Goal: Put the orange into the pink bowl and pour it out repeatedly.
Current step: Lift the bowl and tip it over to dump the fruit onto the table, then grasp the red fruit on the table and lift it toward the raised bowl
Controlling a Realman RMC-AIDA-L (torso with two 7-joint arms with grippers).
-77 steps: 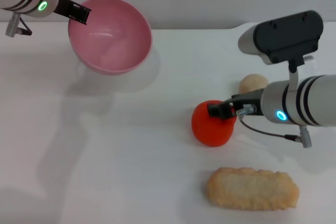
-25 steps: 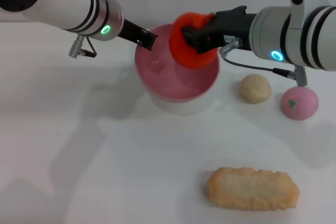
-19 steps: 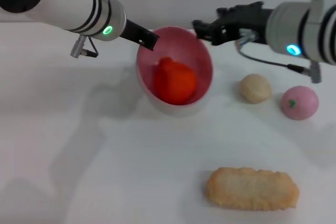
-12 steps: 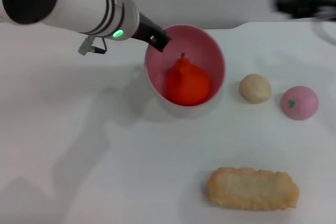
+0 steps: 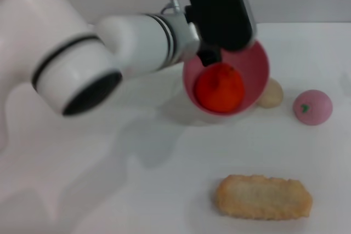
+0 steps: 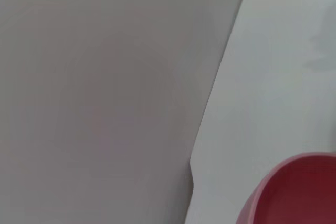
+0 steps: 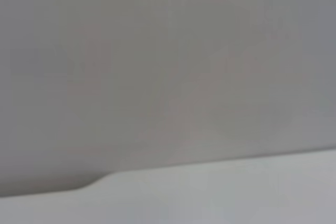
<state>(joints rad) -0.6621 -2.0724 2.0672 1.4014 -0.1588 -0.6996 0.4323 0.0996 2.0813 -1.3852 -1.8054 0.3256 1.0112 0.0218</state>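
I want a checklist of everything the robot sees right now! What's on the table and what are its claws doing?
Surface: white table.
Job's things: orange sits inside the tilted pink bowl.
Clutter: pink ball, beige lump partly behind the bowl, long biscuit at the front.
Claws: left claw at the bowl's rim, fingers hidden; right claw not in view.
Cables: short one on the left arm, near the wrist.
Surroundings: plain grey wall.

Pink ball (image 5: 312,107), beige lump (image 5: 271,93), biscuit (image 5: 263,197)
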